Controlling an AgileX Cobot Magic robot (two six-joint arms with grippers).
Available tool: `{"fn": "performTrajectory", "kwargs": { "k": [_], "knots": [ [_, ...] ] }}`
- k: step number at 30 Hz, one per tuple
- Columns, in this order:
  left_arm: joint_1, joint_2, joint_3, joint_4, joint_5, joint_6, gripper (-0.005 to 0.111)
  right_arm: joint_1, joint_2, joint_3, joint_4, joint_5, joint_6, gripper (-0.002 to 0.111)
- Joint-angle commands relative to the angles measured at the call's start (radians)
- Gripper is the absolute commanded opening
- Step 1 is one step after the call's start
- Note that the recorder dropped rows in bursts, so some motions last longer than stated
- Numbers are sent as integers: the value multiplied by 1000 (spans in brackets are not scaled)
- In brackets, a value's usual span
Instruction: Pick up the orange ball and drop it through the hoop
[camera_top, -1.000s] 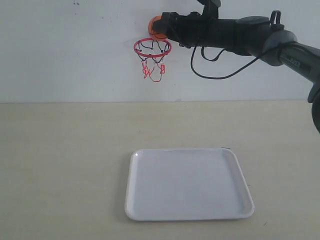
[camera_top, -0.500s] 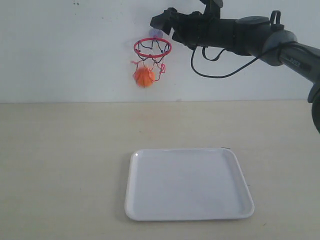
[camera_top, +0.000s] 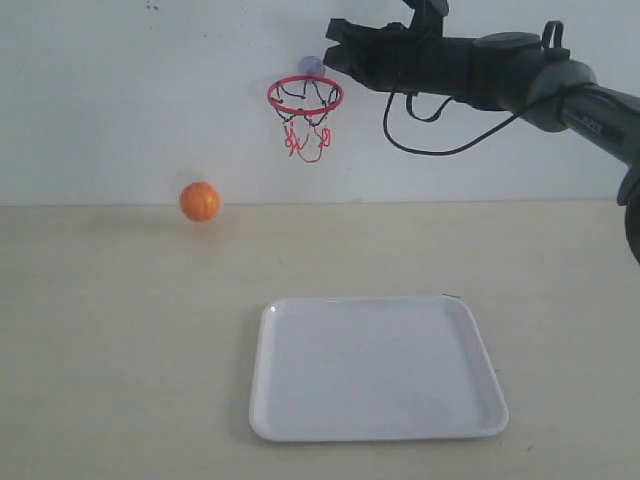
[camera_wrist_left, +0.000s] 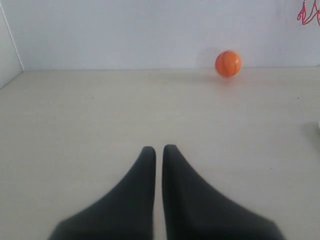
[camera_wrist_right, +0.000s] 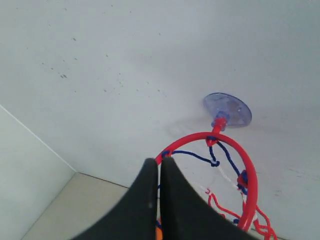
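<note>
Exterior view: task status reads as follows, left to right.

1. The orange ball (camera_top: 199, 201) is free of both grippers. It sits at the far edge of the table (camera_top: 100, 330), left of centre and close to the wall. The left wrist view shows the ball (camera_wrist_left: 228, 63) with a faint shadow beneath it; whether it rests on the surface or is just above it cannot be told.
2. The hoop (camera_top: 305, 108) hangs on the wall above the far edge, near centre, fixed by its suction cup (camera_wrist_right: 227, 110). Ring and net are empty.
3. The white tray (camera_top: 375, 365) lies near the front edge, centre, with nothing on it.

Judgement: the ball is below and to the left of the hoop, and the right arm is beside the ring with nothing in its grip. This is consistent with a completed pick and release. Passage through the ring cannot be confirmed from the ball's present position. If it did pass, only arm retraction is left.

Gripper status:

- Left gripper (camera_wrist_left: 158, 150): fingers nearly pressed together, a thin slit between them, nothing held. It points across the table toward the far edge, well apart from the ball. It is outside the exterior view.
- Right gripper (camera_top: 335, 45): raised just beside the hoop, to its right and slightly higher. In the right wrist view the right gripper (camera_wrist_right: 160, 162) has its fingers pressed together, holding nothing, tips over the near side of the red ring; contact with the ring cannot be told.
</note>
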Motion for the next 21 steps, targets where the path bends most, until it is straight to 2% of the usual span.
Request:
{"fn": "performTrajectory", "kwargs": {
  "k": [1, 6, 13, 18, 21],
  "knots": [
    [4, -3, 4, -7, 1, 2, 4, -43, -2, -10, -2, 70, 2, 0],
    [4, -3, 4, -7, 1, 2, 4, -120, -2, -10, -74, 291, 30, 0],
    [4, -3, 4, -7, 1, 2, 4, -249, -2, -10, -296, 657, 274, 0],
    [4, -3, 4, -7, 1, 2, 4, -293, -33, 45, -437, 665, 496, 0],
    [4, -3, 4, -7, 1, 2, 4, -292, -82, 123, -497, 665, 507, 0]
  ]
}}
